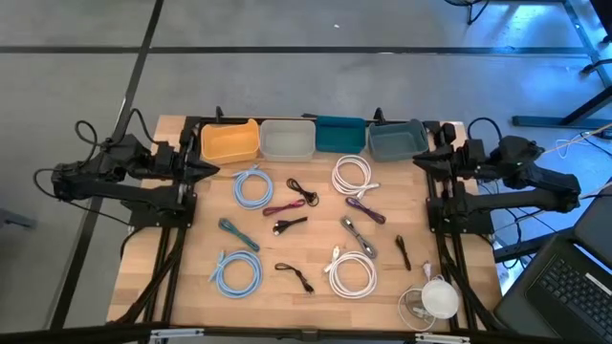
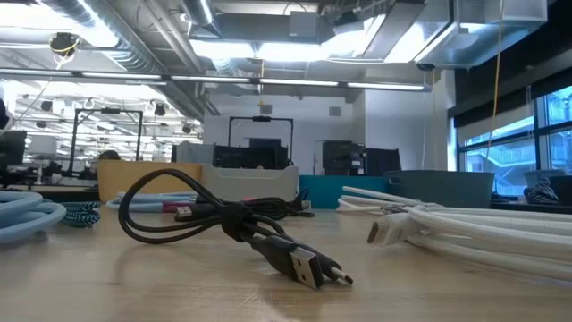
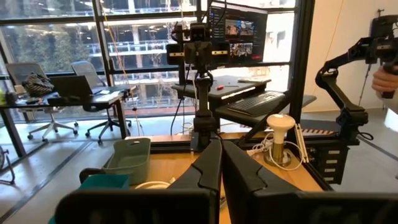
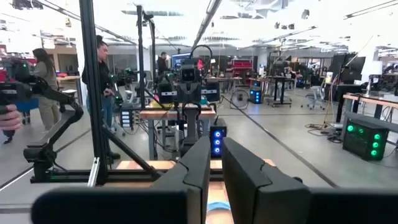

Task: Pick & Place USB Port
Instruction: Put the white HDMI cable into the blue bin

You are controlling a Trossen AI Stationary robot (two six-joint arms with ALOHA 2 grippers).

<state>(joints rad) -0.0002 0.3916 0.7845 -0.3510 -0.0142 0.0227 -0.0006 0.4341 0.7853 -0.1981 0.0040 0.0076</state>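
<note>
Black and short, the USB cable (image 1: 290, 225) lies loose near the middle of the wooden table (image 1: 143, 258), touched by neither claw. Just beside it, toward the bins, are a purplish cable (image 1: 283, 207) and another black cable (image 1: 303, 192). A third black cable (image 1: 295, 276) lies at the near edge of the table; in the low view it fills the foreground with its plug pointing at the camera (image 2: 299, 262).

Around these are coiled cords: a light blue coil (image 1: 252, 185) and a second light blue coil (image 1: 236, 273) on the left half, a white coil (image 1: 352, 174) and a second white coil (image 1: 351, 275) on the right half. A green braided cable (image 1: 238, 234), a purple cable (image 1: 364, 207), a grey cable (image 1: 358, 236) and a small dark cable (image 1: 403, 252) lie between them.

Along the far edge stand four bins in a row: orange bin (image 1: 229, 142), pale grey bin (image 1: 287, 139), teal bin (image 1: 340, 135) and slate bin (image 1: 398, 140).

Left claw (image 1: 204, 169) waits at the table's left edge beside the orange bin, fingers closed on nothing. Right claw (image 1: 418, 162) waits at the right edge by the slate bin, its fingers nearly together and holding nothing.
</note>
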